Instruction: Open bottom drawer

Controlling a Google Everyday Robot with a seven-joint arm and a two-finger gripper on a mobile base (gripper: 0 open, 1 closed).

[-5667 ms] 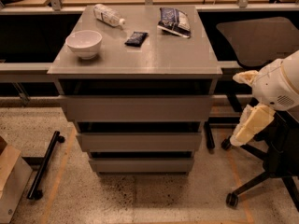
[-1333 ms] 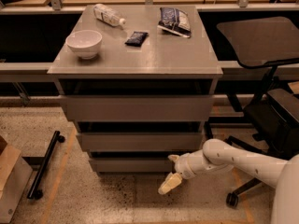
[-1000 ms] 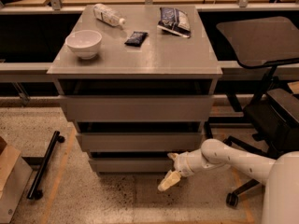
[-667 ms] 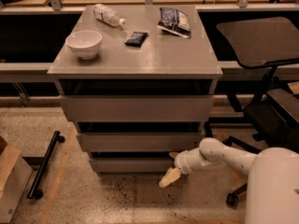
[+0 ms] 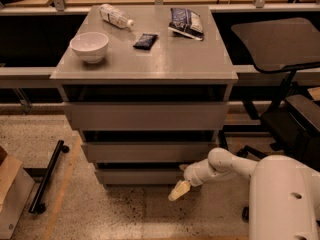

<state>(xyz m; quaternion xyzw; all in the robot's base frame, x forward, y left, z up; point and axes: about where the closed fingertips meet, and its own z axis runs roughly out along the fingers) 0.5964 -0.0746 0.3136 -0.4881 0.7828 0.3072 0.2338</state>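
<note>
Down at the foot of the grey cabinet (image 5: 165, 59) we see speckled stone floor (image 5: 125, 214), and the robot's white body (image 5: 285, 199) fills the near corner to the cabinet's right. Its arm (image 5: 225, 163) reaches in low, putting the gripper (image 5: 179, 190) at the cabinet's base, right of centre, in front of the bottom drawer (image 5: 140, 176). It is spread, but we cannot tell whether it touches the front.

That drawer is the cabinet's lowest panel: flat, matte grey, with no handle.

Left of the cabinet, a cardboard box (image 5: 10, 184) and a black wheeled bar (image 5: 47, 176) lie on the floor. A dark chair (image 5: 280, 44) crowds the cabinet's right side.

On top of the cabinet are a white bowl (image 5: 89, 46), a dark packet (image 5: 145, 40), a toppled bottle (image 5: 115, 15) and a snack bag (image 5: 186, 22).
</note>
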